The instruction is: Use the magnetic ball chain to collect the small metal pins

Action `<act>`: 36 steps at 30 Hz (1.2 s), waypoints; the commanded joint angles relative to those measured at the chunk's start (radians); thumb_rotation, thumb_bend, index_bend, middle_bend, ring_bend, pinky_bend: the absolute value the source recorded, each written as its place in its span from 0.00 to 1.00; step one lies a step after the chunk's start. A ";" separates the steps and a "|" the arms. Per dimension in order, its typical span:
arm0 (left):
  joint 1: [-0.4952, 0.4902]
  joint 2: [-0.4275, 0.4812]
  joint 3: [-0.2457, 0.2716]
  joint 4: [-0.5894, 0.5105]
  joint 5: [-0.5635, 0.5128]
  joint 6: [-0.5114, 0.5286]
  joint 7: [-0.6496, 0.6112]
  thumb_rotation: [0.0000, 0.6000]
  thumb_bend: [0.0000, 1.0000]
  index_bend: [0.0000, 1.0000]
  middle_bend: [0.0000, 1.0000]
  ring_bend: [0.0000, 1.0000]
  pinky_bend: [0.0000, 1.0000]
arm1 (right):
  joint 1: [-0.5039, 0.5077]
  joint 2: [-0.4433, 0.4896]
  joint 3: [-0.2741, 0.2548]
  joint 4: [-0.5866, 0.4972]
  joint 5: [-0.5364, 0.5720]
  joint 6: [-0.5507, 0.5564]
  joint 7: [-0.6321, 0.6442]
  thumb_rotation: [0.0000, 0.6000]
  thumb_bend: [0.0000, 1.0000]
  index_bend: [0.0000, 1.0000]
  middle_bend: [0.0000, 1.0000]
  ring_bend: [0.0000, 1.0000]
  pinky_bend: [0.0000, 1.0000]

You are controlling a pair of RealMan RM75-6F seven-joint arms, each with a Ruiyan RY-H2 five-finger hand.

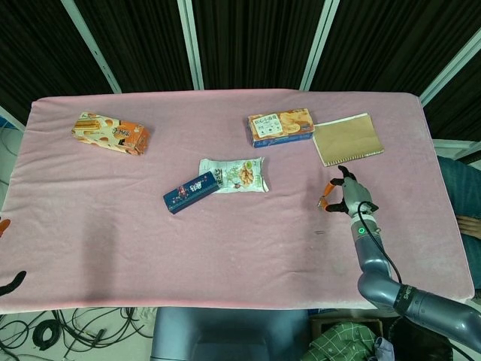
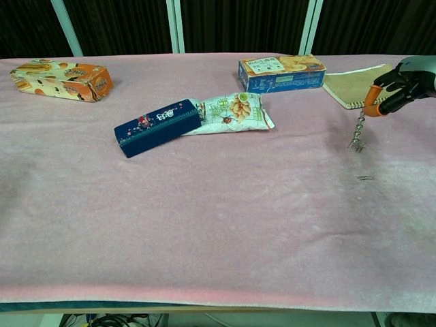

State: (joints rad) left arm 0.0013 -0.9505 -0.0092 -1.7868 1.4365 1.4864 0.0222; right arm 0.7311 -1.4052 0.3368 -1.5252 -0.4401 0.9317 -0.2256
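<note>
Fingers of the right hand (image 2: pixel 402 85) pinch the ball chain (image 2: pixel 357 133), dangling it over the table (image 2: pixel 204 204).

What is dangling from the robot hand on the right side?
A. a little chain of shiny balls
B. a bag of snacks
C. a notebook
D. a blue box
A. The right robot hand holds an orange-tipped grip with the magnetic ball chain hanging straight down from it toward the pink table cloth.
</note>
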 commanded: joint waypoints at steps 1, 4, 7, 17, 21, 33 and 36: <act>0.000 0.000 0.000 -0.001 0.000 0.000 0.001 1.00 0.22 0.07 0.01 0.00 0.00 | -0.004 -0.002 -0.002 0.008 -0.003 -0.005 0.007 1.00 0.38 0.60 0.00 0.02 0.20; 0.000 -0.001 0.000 -0.001 -0.001 0.000 0.003 1.00 0.22 0.07 0.01 0.00 0.00 | -0.007 -0.002 -0.004 0.015 -0.007 -0.009 0.015 1.00 0.38 0.60 0.00 0.02 0.20; -0.001 -0.002 0.000 -0.001 0.000 0.000 0.006 1.00 0.22 0.07 0.01 0.00 0.00 | -0.010 -0.002 -0.007 0.017 -0.010 -0.012 0.020 1.00 0.38 0.60 0.00 0.02 0.20; 0.000 -0.003 0.000 -0.003 -0.002 0.000 0.011 1.00 0.22 0.07 0.01 0.00 0.00 | -0.015 -0.013 -0.014 0.032 -0.019 -0.021 0.034 1.00 0.38 0.60 0.00 0.02 0.20; -0.001 -0.004 0.000 -0.003 -0.002 -0.002 0.012 1.00 0.22 0.07 0.01 0.00 0.00 | -0.016 -0.012 -0.014 0.031 -0.024 -0.019 0.036 1.00 0.38 0.60 0.00 0.02 0.20; -0.002 -0.004 -0.001 -0.003 -0.006 -0.004 0.012 1.00 0.22 0.07 0.01 0.00 0.00 | -0.030 0.019 -0.013 -0.028 -0.048 -0.001 0.043 1.00 0.38 0.60 0.00 0.02 0.20; -0.002 -0.003 0.001 -0.003 -0.003 -0.005 0.010 1.00 0.22 0.07 0.01 0.00 0.00 | -0.039 0.037 -0.016 -0.066 -0.064 0.010 0.043 1.00 0.38 0.60 0.00 0.02 0.20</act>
State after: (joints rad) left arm -0.0004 -0.9533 -0.0089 -1.7899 1.4334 1.4818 0.0327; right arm 0.6986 -1.3799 0.3221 -1.5728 -0.4936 0.9341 -0.1836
